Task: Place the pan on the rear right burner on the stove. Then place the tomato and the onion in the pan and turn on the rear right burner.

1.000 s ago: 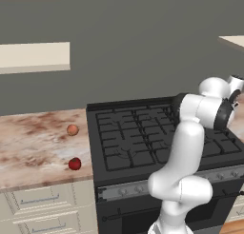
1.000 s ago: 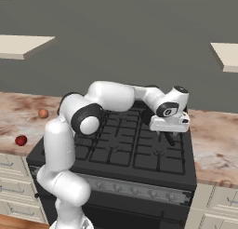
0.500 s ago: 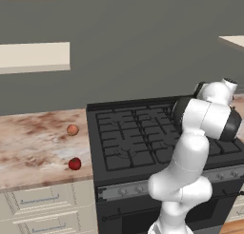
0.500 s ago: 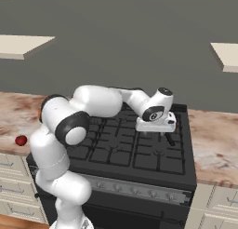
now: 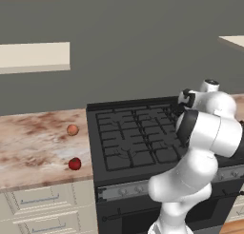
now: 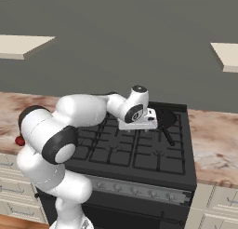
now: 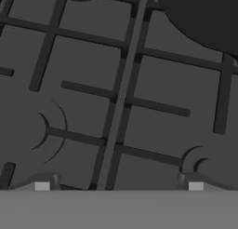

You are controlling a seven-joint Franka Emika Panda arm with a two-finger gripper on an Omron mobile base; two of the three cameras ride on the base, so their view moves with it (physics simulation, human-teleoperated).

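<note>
The pan (image 6: 163, 117) is sitting on the rear right burner (image 6: 168, 123) of the stove (image 6: 139, 153), its handle pointing toward 5 o'clock in the right base view. The arm's wrist is covering the pan's left edge there, and in the hand view only a dark arc of the pan (image 7: 204, 16) is showing at 1 o'clock, cut off by the frame. The end effector (image 7: 119, 186) is hanging over the grates with its fingers spread wide and gripping nothing; only the fingertips (image 7: 42, 186) are peeking up at 6 o'clock. The tomato (image 5: 74, 163) and onion (image 5: 72, 130) are lying apart on the table (image 5: 33, 147) at 9 o'clock of the stove. In the right base view the arm is hiding the onion.
</note>
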